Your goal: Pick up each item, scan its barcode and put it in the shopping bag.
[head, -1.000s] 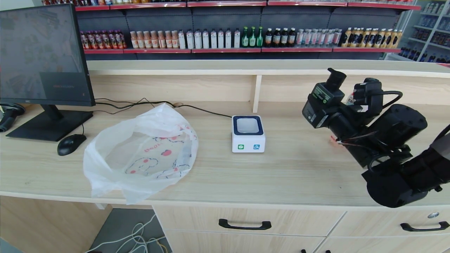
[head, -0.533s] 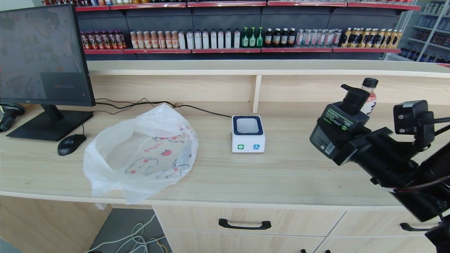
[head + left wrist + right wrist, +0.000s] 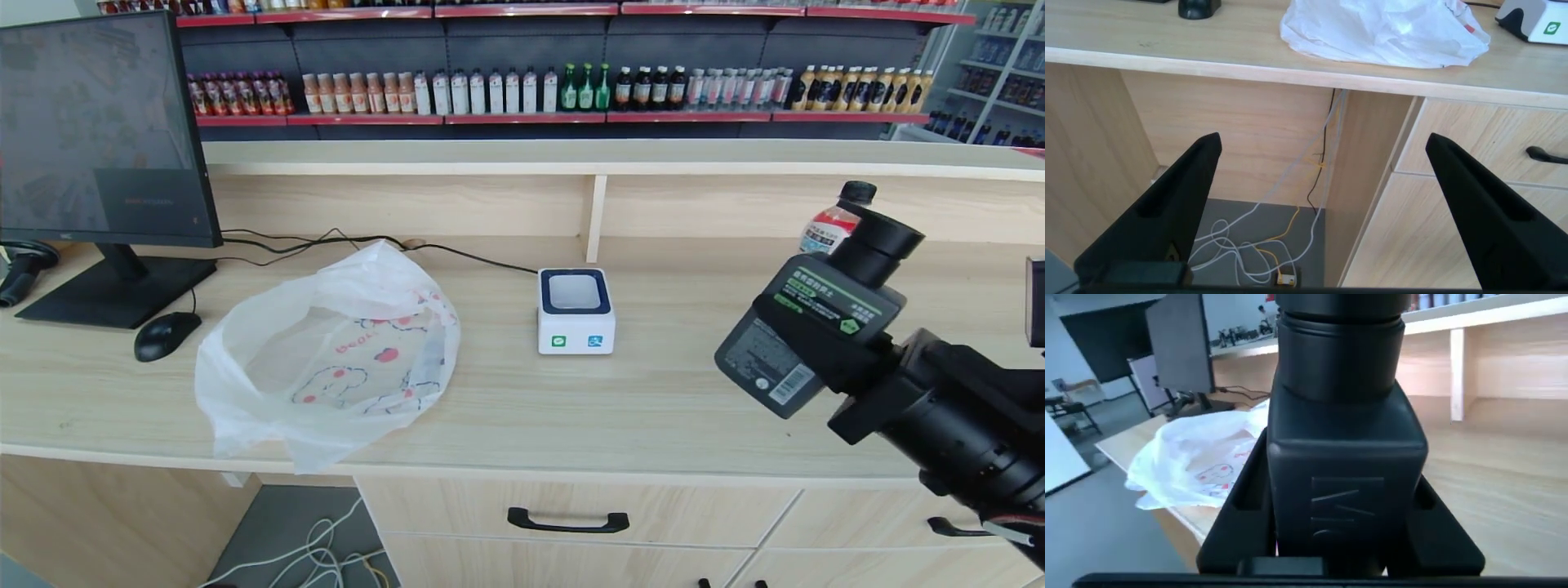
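My right gripper [image 3: 849, 359] is shut on a black square bottle [image 3: 788, 343] with a black cap and a green label, held tilted above the counter's right front; a barcode label shows on its lower face. In the right wrist view the black bottle [image 3: 1339, 457] sits between both fingers [image 3: 1241, 527]. The white scanner [image 3: 575, 310] stands mid-counter, to the left of the held bottle. The plastic shopping bag [image 3: 326, 359] lies open at the left. A second bottle [image 3: 833, 220] with a red and white label stands at the back right. My left gripper [image 3: 1323, 212] hangs open below the counter's edge.
A monitor [image 3: 98, 131] and a mouse [image 3: 166, 335] occupy the far left, with cables running along the back to the scanner. A raised ledge [image 3: 604, 155] borders the counter's rear. Drawer handles [image 3: 567, 521] sit under the front edge.
My right arm has pulled the black bottle back toward the counter's front right and tilted it, which uncovered the red and white bottle behind. The bag and scanner stay put.
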